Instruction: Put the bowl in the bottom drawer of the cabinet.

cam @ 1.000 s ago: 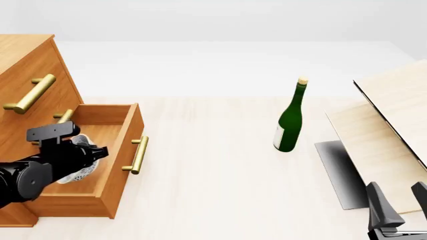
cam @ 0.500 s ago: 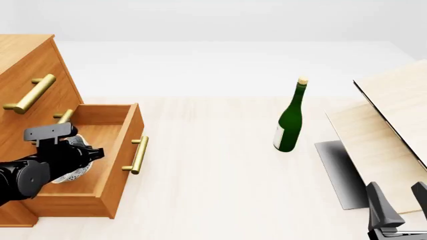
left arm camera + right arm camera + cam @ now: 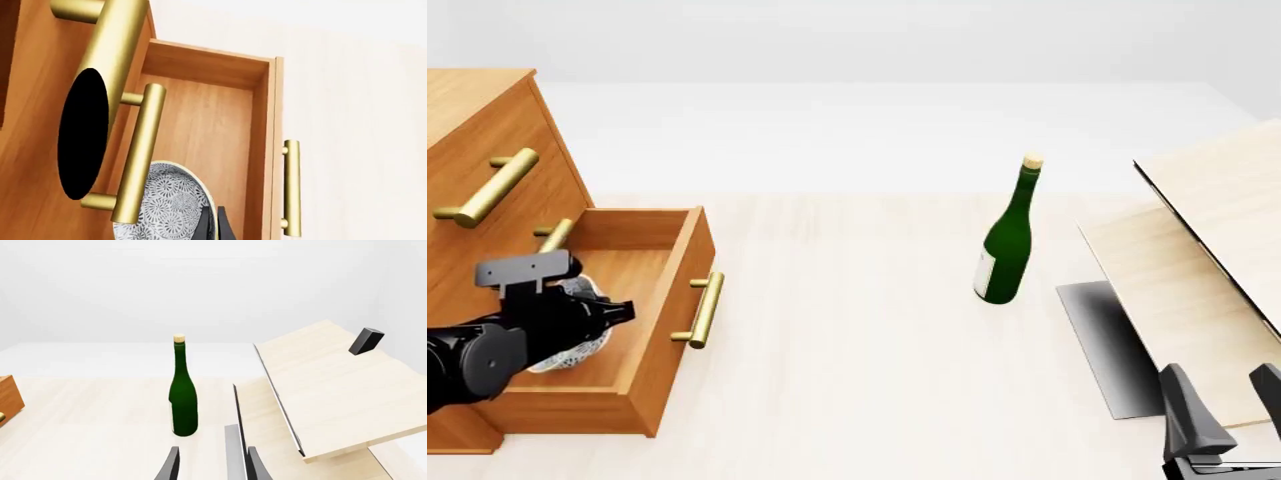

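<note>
**Bowl inside the open bottom drawer**

Front view: one cabinet (image 3: 487, 150) stood at the left of the tabletop (image 3: 854, 330), with three brass handles showing. Its bottom drawer (image 3: 647, 330) was pulled out. The left gripper (image 3: 567, 325) reached down into it, and one bowl (image 3: 571, 345) lay within the drawer, mostly hidden behind the arm. Whether the fingers clasped the bowl could not be told here. One green bottle (image 3: 1005, 245) stood upright, well apart from the cabinet. A pale wood panel (image 3: 1201, 260) sat at the right. The right gripper (image 3: 1228, 415) waited low at the right edge, fingers spread and empty.

Left wrist view: the bowl (image 3: 170, 200) showed its patterned inside within the drawer (image 3: 213, 135), a dark finger (image 3: 223, 227) beside its rim; contact was unclear. Three handles were visible.

Right wrist view: two parted fingers (image 3: 170, 465) held nothing, with the bottle (image 3: 182, 390) and panel (image 3: 327, 390) ahead.
</note>
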